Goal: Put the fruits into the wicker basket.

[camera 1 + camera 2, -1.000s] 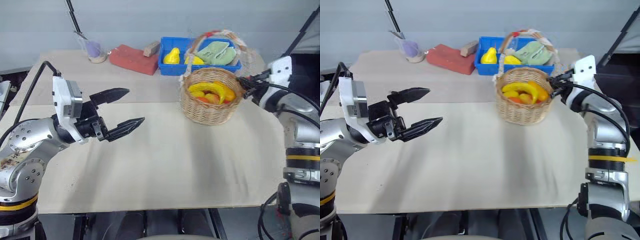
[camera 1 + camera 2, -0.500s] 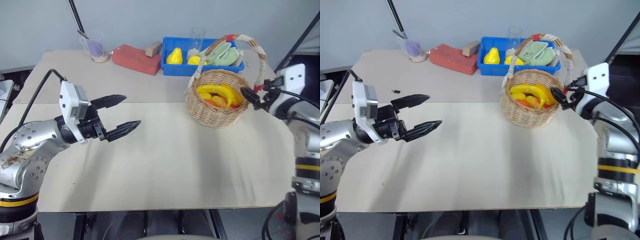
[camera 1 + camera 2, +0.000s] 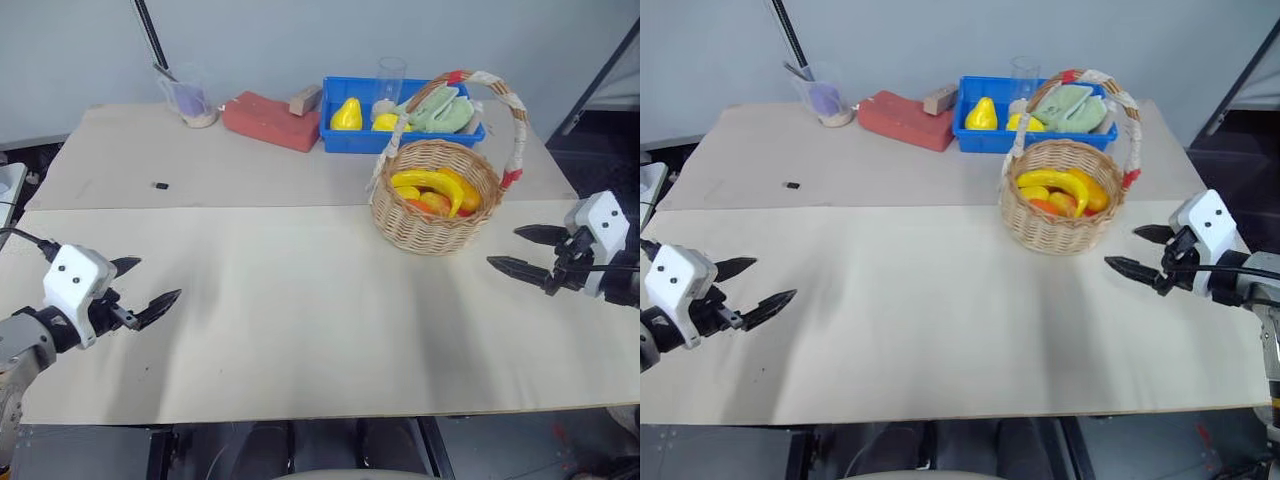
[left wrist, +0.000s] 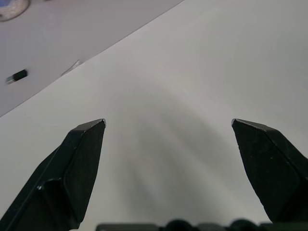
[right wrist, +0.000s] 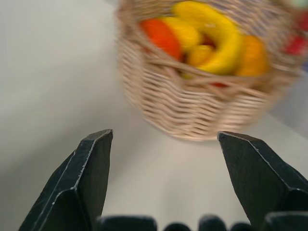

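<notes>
sitting in the round tan woven wicker basket just ahead of the right gripper, the long curved yellow banana and round orange fruit look placed, so it stands partly open and the left gripper wide open, both empty, over the beige tabletop.

The basket is round, of tan woven wicker, and stands upright on the table, closer to the far right corner than to the near edge. Its tall arched handle is wrapped in white cloth with red bands. Inside lies the banana, long, curved and yellow, on top of the other fruit. The orange is beside it, partly covered, possibly touching the wicker wall.
</notes>
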